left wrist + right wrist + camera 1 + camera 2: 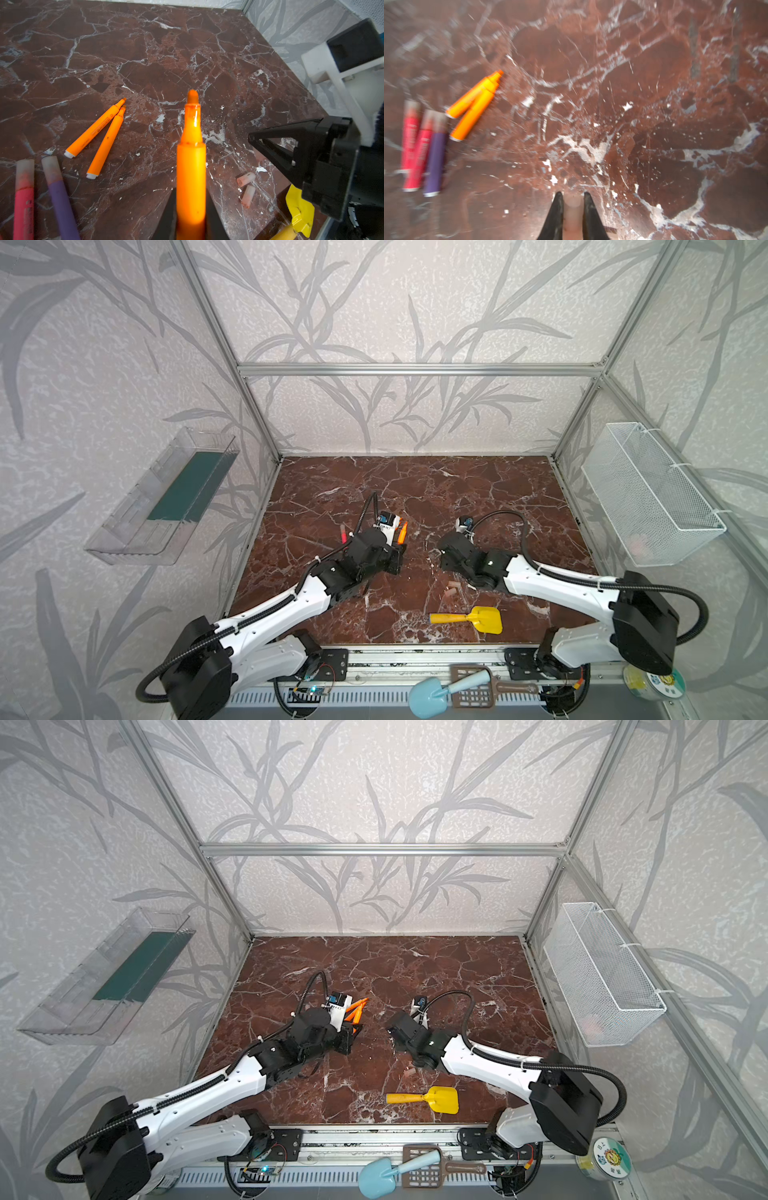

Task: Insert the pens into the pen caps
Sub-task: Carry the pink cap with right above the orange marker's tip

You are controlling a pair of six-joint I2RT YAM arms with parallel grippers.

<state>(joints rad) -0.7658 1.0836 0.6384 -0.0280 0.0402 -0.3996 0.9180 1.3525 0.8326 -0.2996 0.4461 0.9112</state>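
Faint print on orange pen (95,127), characters on round tin lid (609,1159), neither legible

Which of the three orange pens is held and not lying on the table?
The orange pen clamped in the left end effector, its bare tip raised; the other two orange pens lie loose on the table.

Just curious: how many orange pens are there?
3. One orange pen sits in the left gripper; two lie side by side on the table. More may be hidden.

Orange pens (358,1005) and yellow shovel (432,1099) lie well apart
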